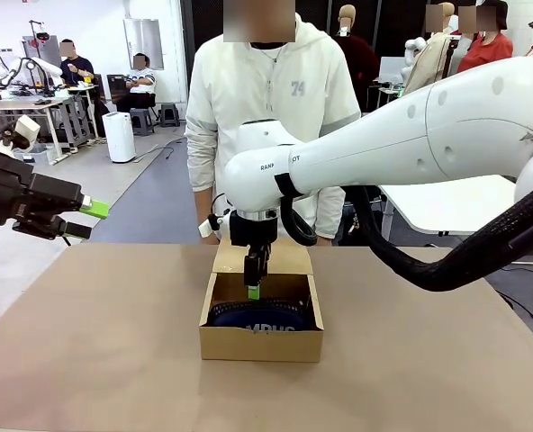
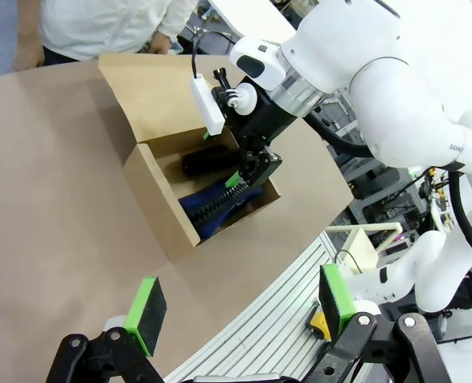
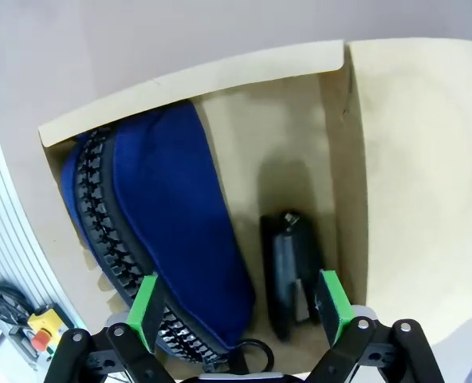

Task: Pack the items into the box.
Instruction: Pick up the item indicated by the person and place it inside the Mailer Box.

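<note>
The brown cardboard box [image 1: 262,344] sits mid-table with its flap lid [image 1: 262,256] folded back toward the person. Inside lie the navy blue pouch [image 3: 172,231], zipper side up along one wall, and the black stapler [image 3: 290,271] beside it on the box floor. My right gripper [image 1: 253,290] hangs over the box mouth, open, with its green pads [image 3: 332,295] wide apart and nothing held. In the left wrist view I see the box [image 2: 168,211], pouch [image 2: 220,206], stapler [image 2: 208,159] and right gripper [image 2: 244,177]. My left gripper [image 1: 88,220] is open, raised at the far left.
A person in a white hoodie [image 1: 266,117] stands right behind the box, one hand [image 1: 208,225] near the lid. The table [image 1: 95,342] is covered in brown paper, bare on both sides of the box. A yellow emergency-stop box [image 3: 41,335] lies beyond the table edge.
</note>
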